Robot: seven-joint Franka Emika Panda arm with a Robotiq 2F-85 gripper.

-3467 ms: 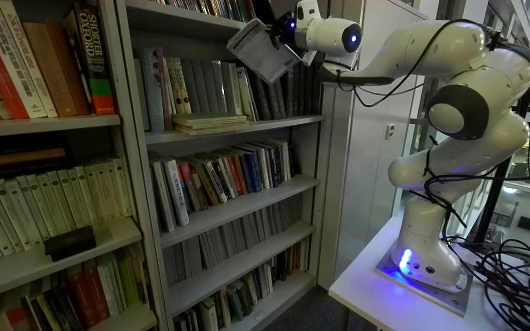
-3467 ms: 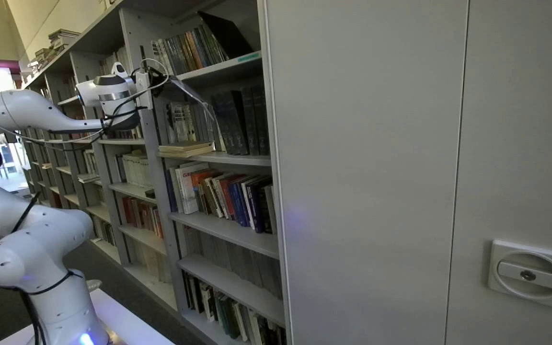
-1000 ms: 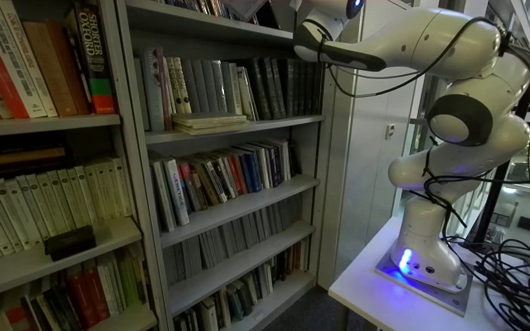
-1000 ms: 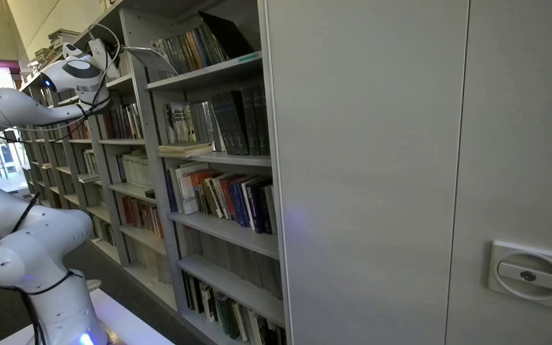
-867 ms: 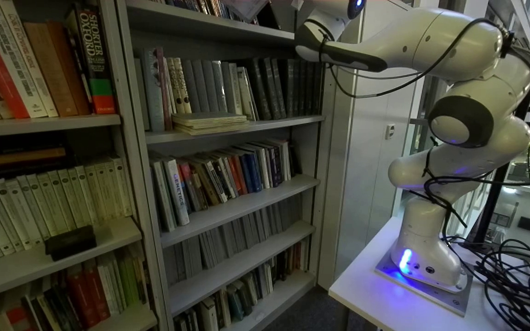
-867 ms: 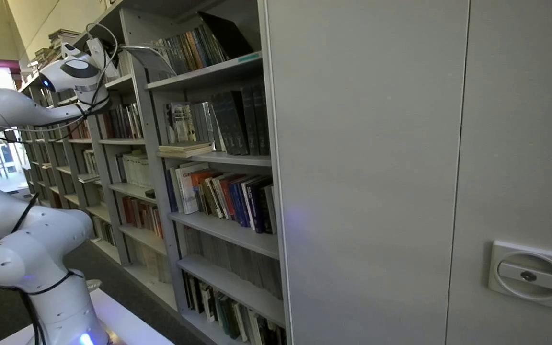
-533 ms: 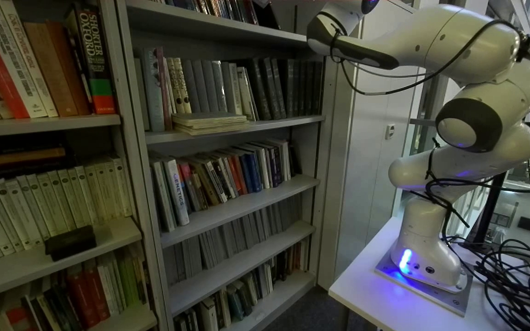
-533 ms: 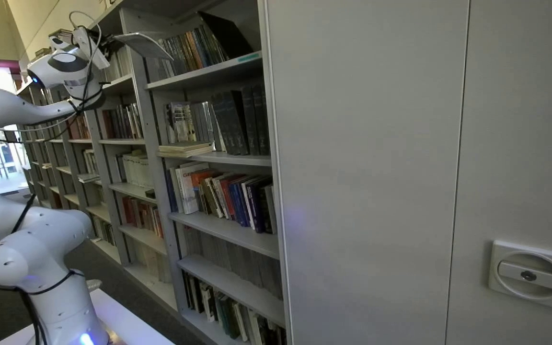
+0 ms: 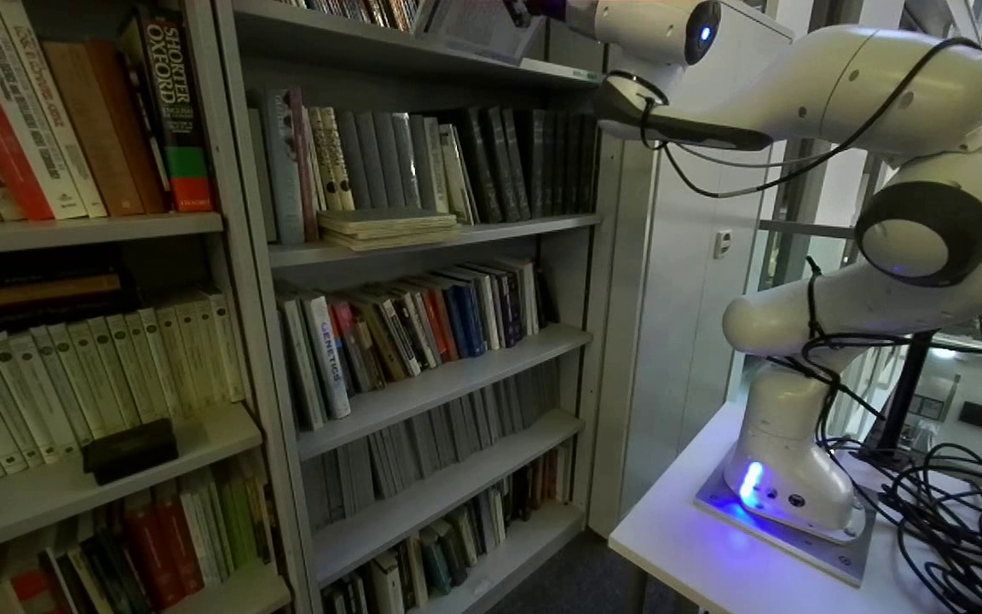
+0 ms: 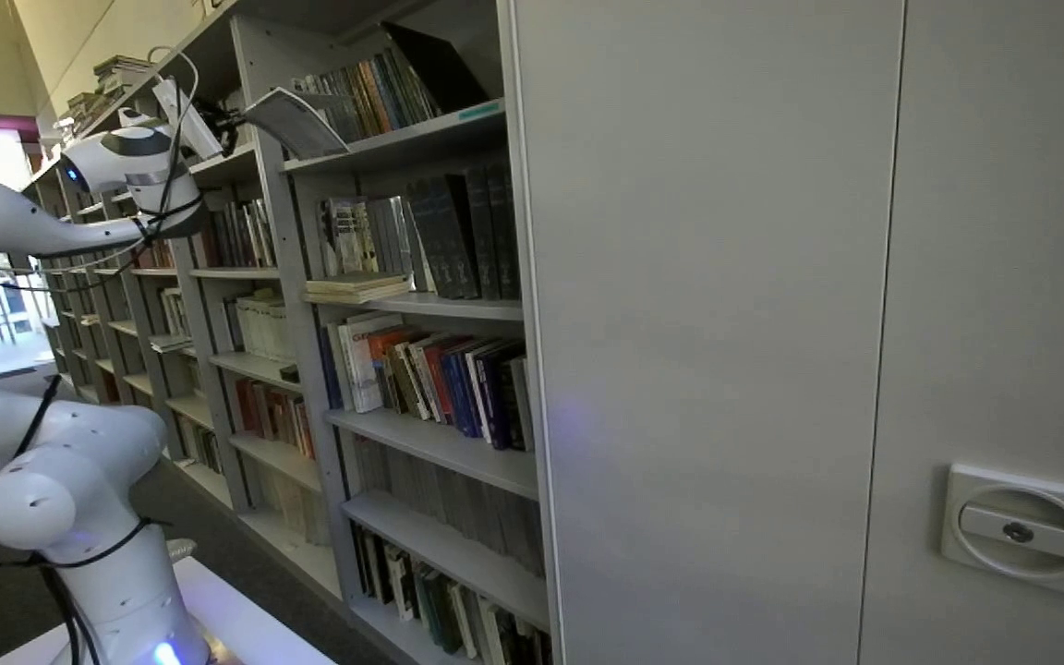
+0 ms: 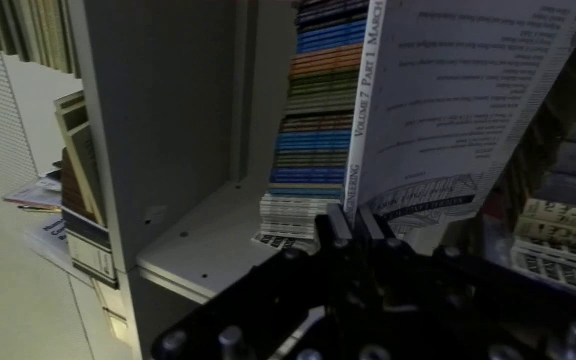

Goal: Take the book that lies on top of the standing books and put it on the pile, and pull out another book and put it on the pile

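Observation:
My gripper (image 11: 349, 210) is shut on a thin white book (image 11: 433, 100) near one end of its spine. In an exterior view this book (image 9: 474, 30) slants down in front of the top shelf's edge; it also shows beyond the gripper (image 10: 235, 120). The pile (image 9: 389, 226) of flat books with a tan-olive cover lies on the shelf below, jutting to its front edge. Behind the pile are standing books (image 9: 389, 158) with grey, white and beige spines. No book lies on top of them in view.
Thin books (image 11: 313, 145) with blue, orange, green and white spines stand close beside the held book on the top shelf (image 10: 403, 139). A black board (image 10: 440, 65) leans there. A grey upright panel (image 11: 168, 100) borders this bay. The robot's base stands on a white table (image 9: 670, 529).
Over the last few seconds the held book rose from the pile's shelf level to the top shelf. During the last half second it came down slightly, and the arm's elbow drew back. The pile stayed still.

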